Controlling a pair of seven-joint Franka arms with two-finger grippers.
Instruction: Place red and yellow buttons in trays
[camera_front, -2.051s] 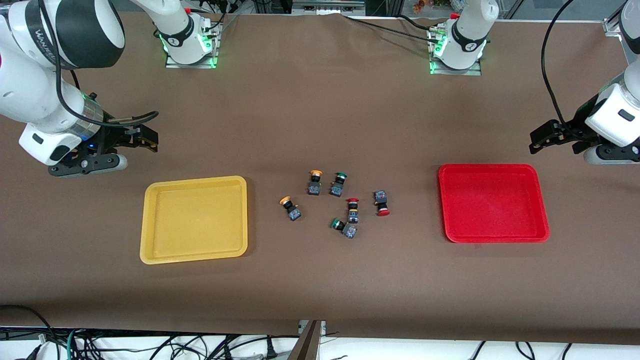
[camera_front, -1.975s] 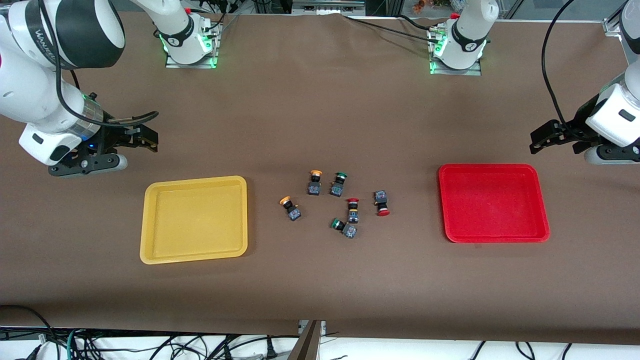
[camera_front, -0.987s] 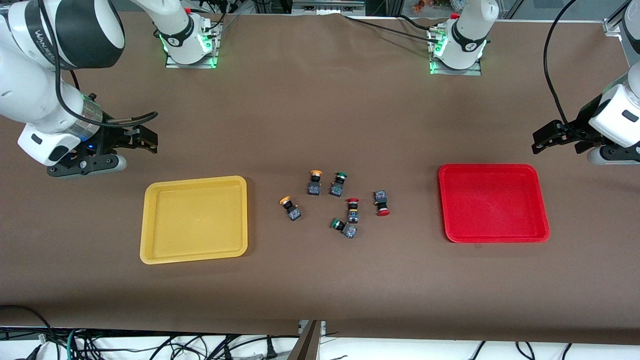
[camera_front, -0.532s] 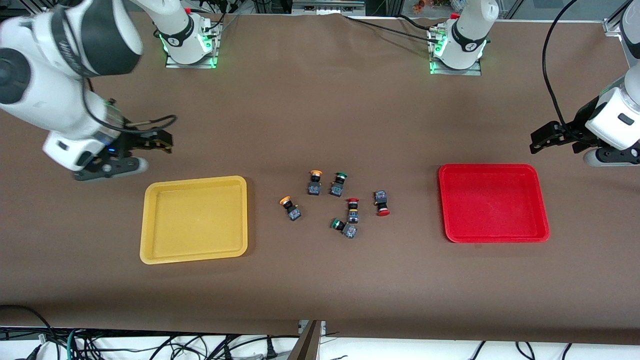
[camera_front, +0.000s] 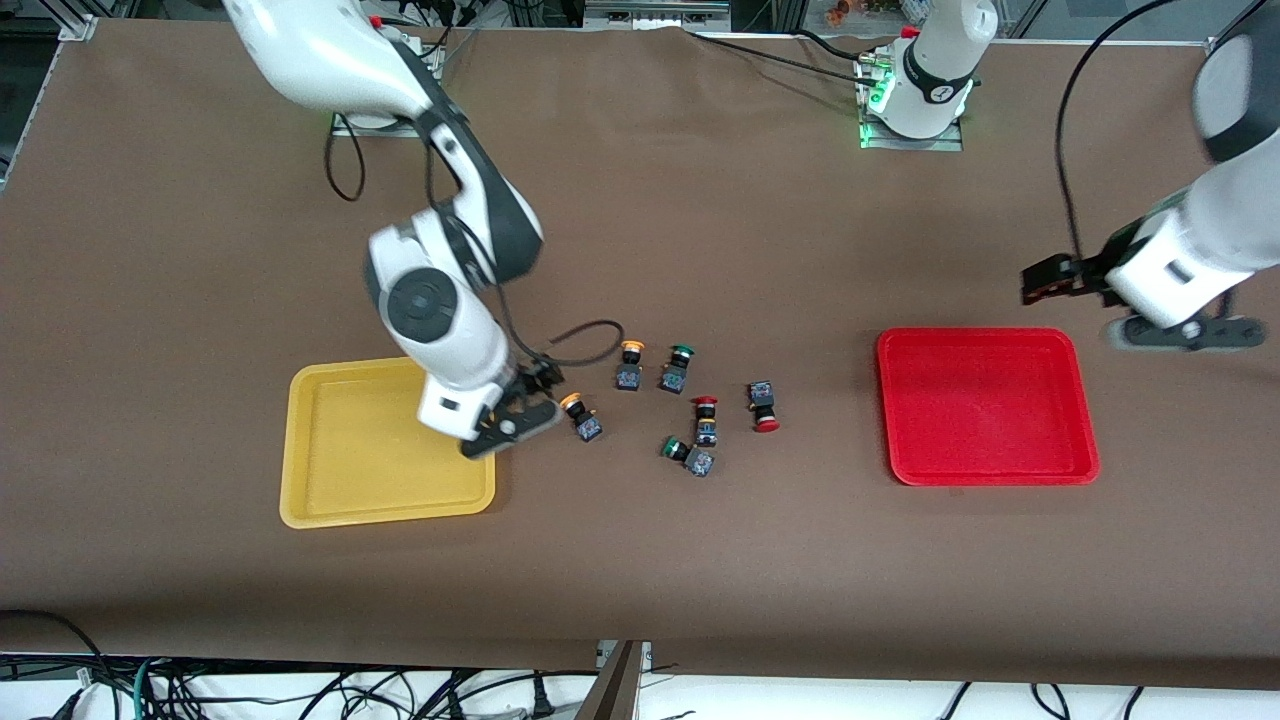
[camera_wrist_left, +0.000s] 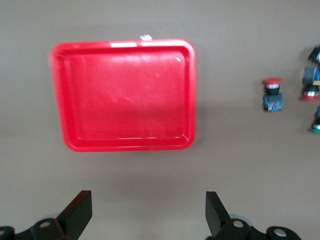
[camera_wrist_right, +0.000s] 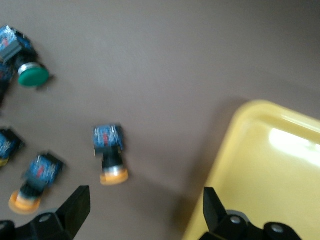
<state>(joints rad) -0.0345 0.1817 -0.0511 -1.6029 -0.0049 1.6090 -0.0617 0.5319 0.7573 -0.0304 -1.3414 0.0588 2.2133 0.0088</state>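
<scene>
Red and yellow buttons — none of the four is in a tray yet, so all the sorting is left to us. Our right gripper (camera_front: 535, 400), jaws apart and empty, hangs beside the nearest yellow button (camera_front: 579, 415), at the yellow tray (camera_front: 300, 480)'s corner. Our left gripper (camera_front: 1045, 280), jaws apart too, is over the surface (camera_front: 640, 560) by the bare red tray (camera_front: 985, 478). The red buttons (camera_front: 765, 408) lie loose between the trays.

Right gripper (camera_front: 540, 392) swinging in over the yellow tray (camera_front: 340, 500) corner beside a yellow button (camera_front: 579, 414), left gripper (camera_front: 1045, 283) edging inward above the red tray (camera_front: 985, 470).
</scene>
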